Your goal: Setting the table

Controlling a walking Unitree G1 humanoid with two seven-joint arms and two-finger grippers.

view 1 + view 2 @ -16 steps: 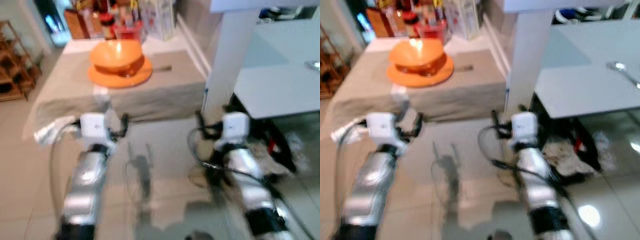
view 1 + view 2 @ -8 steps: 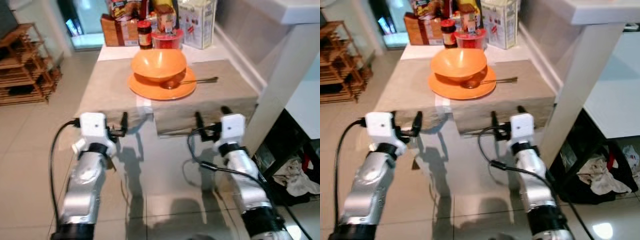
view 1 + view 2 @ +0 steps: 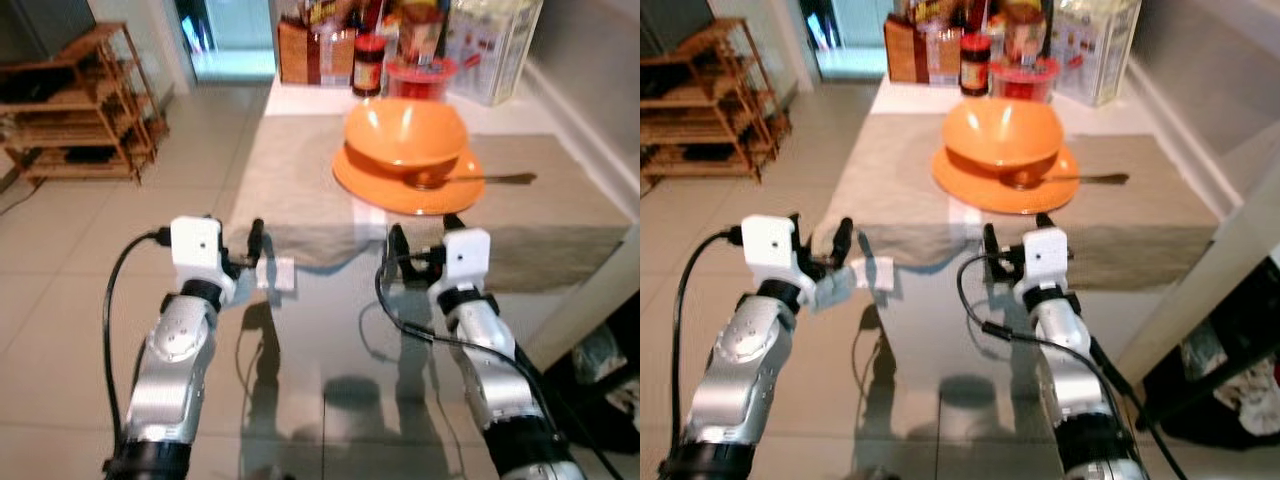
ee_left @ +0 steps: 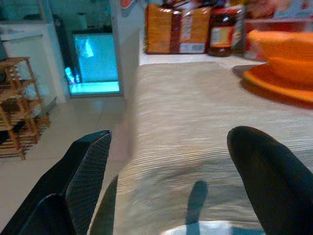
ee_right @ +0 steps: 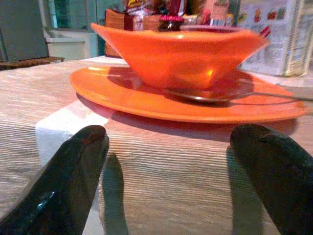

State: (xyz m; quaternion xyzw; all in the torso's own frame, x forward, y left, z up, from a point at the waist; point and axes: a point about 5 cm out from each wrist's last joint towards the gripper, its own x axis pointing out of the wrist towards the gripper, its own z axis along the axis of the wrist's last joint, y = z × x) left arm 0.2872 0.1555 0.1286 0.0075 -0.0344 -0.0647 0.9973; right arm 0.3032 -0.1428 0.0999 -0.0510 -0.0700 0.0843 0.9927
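A: We have the orange bowl (image 3: 405,130) sitting on the orange plate (image 3: 372,187) near the front middle of the table, on the beige runner (image 3: 290,170), with a spoon (image 3: 470,180) resting on the plate's rim beside the bowl. Both look hard and glossy, so we judge them rigid, breakable and slick to rubbery fingers.

B: Then we'd take the plate by its overhanging lip, or the bowl by its rim, never the smooth flank. The spoon is light and could slide off if we tilt.

A: Our left gripper (image 3: 232,240) and right gripper (image 3: 420,240) hover at the runner's near edge, both spread apart and empty.

B: The right wrist view adds the gap under the plate's lip and a flat white strip on the runner. The head view adds jars and boxes (image 3: 400,40) crowding behind.
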